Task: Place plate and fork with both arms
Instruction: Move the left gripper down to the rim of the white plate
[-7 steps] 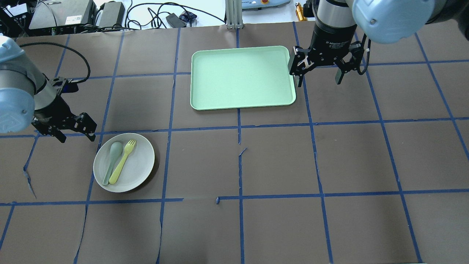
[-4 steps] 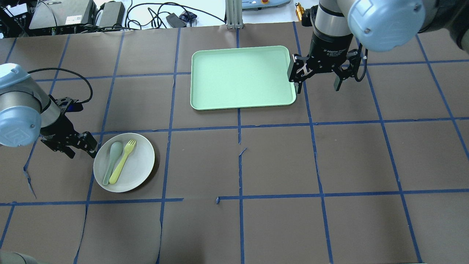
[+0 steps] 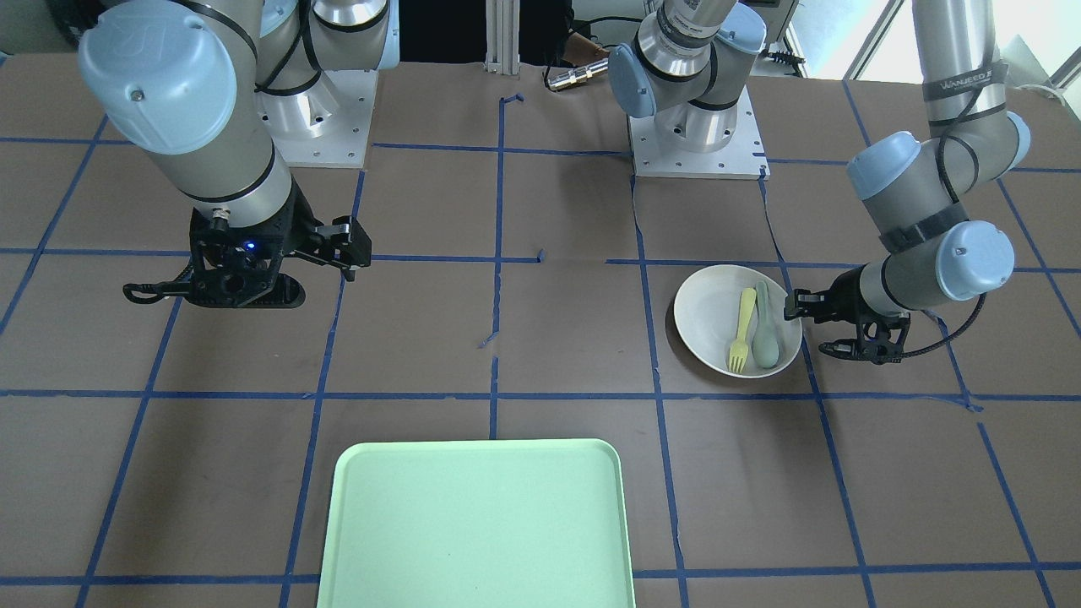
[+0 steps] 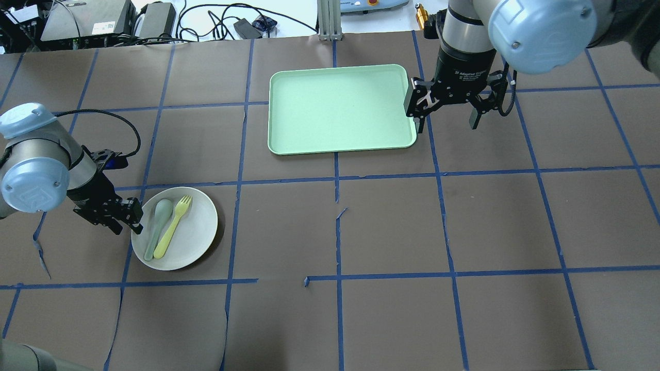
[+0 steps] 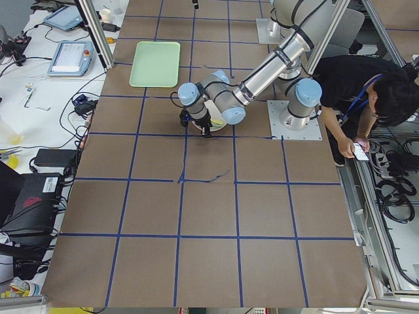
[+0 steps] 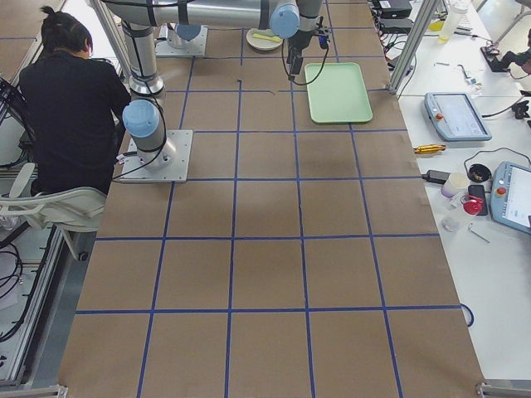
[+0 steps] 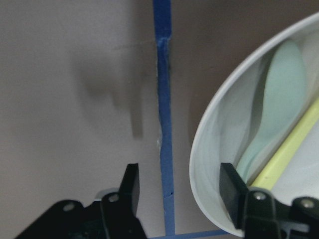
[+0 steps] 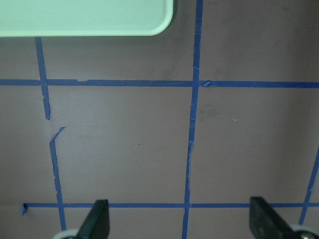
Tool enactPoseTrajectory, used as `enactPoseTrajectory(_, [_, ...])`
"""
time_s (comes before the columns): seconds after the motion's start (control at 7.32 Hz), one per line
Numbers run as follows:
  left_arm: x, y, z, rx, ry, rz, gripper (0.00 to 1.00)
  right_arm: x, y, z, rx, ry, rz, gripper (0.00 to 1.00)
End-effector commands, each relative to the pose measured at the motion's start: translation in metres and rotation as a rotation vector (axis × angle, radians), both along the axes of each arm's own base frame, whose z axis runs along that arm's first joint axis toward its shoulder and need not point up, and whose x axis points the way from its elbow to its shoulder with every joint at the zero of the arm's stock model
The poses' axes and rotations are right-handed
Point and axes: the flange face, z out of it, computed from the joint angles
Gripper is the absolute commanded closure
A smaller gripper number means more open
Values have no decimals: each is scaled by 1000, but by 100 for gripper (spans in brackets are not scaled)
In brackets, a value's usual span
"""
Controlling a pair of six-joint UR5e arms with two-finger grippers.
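Note:
The off-white plate [image 4: 198, 229] lies at the table's left with the pale yellow fork [image 4: 172, 226] and a grey-green spoon [image 4: 163, 208] in it. It also shows in the front view [image 3: 705, 317] with the fork [image 3: 742, 329]. My left gripper [image 4: 126, 221] is open at the plate's left edge. In the left wrist view [image 7: 179, 186] one finger stands over the plate's inside [image 7: 209, 144] and the other outside the rim, with the fork [image 7: 289, 149] just beyond. My right gripper [image 4: 447, 122] is open and empty above the table, to the right of the tray.
The mint-green tray [image 4: 340, 108] lies at the far middle, its corner in the right wrist view [image 8: 84, 17]. Blue tape lines cross the brown table cover. Cables and boxes lie beyond the far edge. A person stands by the robot's base in the side views.
My left gripper has moved down and toward the plate until its open jaws straddle the plate's left rim. The right gripper has barely shifted by the tray.

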Motion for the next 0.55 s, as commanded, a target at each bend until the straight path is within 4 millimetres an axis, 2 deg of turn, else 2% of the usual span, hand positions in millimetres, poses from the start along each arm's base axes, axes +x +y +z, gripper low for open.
enactPoseTrajectory(0.0, [-3,3,-13,25,16,-10,67,0,0,0,-1,0,1,0])
enactPoseTrajectory(0.14, [-2,2,-12,21,24,-35,97,0,0,0,-1,2,1,0])
enactPoseTrajectory(0.41, [-4,-1,-1,-3,19,-65,100,-2,-1,-2,1,12,3,0])
